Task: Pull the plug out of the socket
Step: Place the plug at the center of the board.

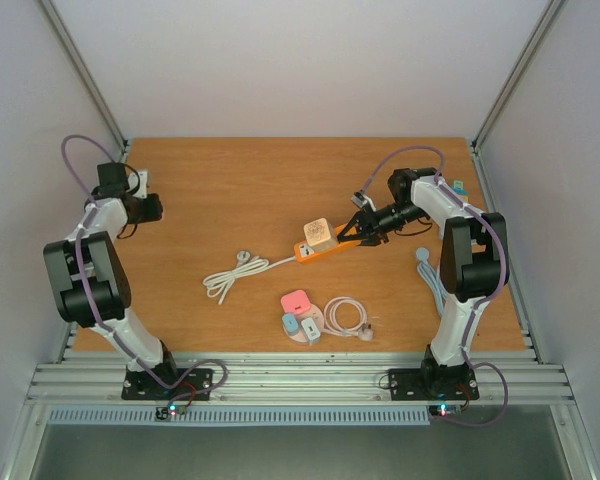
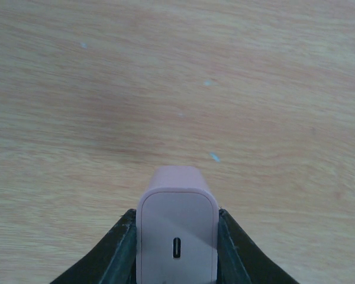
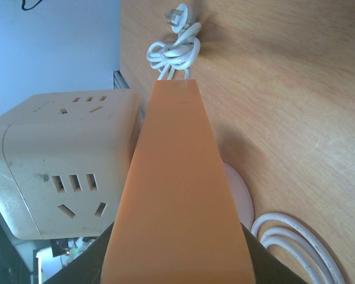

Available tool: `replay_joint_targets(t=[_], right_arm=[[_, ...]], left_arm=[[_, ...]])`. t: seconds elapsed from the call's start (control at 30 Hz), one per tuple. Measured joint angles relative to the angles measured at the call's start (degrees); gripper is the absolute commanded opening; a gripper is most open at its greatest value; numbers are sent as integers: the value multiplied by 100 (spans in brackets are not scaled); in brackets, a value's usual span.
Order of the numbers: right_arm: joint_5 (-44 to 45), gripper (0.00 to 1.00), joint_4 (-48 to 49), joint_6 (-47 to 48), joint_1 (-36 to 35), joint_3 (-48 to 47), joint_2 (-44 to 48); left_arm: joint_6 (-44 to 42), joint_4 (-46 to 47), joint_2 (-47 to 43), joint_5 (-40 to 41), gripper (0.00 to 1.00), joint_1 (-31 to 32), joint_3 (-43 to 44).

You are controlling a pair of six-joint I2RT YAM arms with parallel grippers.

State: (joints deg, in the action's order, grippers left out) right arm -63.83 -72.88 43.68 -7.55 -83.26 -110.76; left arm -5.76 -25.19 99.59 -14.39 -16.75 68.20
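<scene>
Left gripper (image 2: 176,216) pinching pink plug (image 2: 176,236) between its fingers, flat sides: rigid, light, slick plastic. Right gripper (image 3: 174,254) clamped on orange strip (image 3: 174,171), bracing it.

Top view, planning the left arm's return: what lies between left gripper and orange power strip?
Only bare table between left gripper and power strip in the top view; the white cable coils just off that line.

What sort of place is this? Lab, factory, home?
Probably a robot lab test cell: bare wooden tabletop boxed in by plain white wall panels, silver aluminium extrusion rails along the near edge, staged orange power strip.
</scene>
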Motion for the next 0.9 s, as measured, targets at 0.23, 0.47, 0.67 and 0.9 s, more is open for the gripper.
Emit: replay_joint_targets(t=[0.23,0.47,0.67,0.9], right_arm=[[2,1,0,0,0,0,0],[2,1,0,0,0,0,0],[2,1,2,0,0,0,0],[2,1,2,0,0,0,0]], left_arm=[[-37,350,221,852,0,-195,0],[-833,962,411,2138,1,-205,-52],[-1449,1333,723,2791,0,-203,-98],[-2135,1823,1021,3377,4,-195,-229]])
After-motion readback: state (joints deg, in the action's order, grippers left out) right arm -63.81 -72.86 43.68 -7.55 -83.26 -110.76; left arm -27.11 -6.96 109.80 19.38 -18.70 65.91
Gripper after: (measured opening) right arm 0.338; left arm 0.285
